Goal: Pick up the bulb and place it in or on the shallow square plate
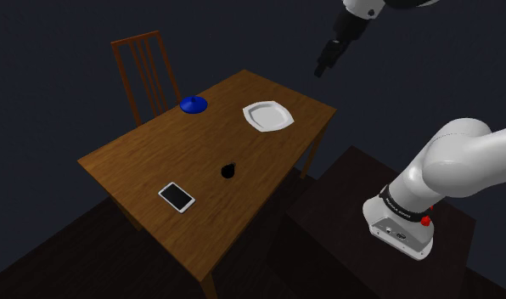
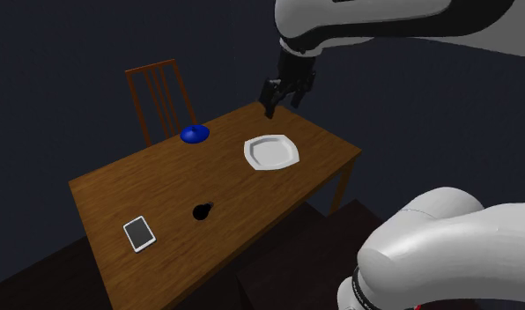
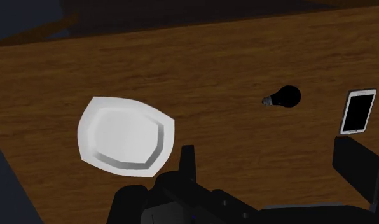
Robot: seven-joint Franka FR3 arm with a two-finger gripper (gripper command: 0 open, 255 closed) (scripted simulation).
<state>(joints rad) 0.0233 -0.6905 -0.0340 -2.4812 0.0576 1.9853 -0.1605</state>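
One each: bulb [image 1: 229,171], plate [image 1: 267,116], blue dish [image 1: 193,104], phone [image 1: 176,197], chair [image 1: 145,68], table [image 1: 149,157].

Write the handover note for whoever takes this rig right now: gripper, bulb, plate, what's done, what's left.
Gripper: open, holding nothing, up in the air near the plate end of the table.
Bulb: black, lying on the bare wood, well apart from the plate and nearer the white-framed phone.
Plate: white, shallow, square, nothing on it.
Done: nothing yet; the bulb is not grasped.
Left: move over the bulb, go down, close on it, lift it, carry it to the plate and release it.
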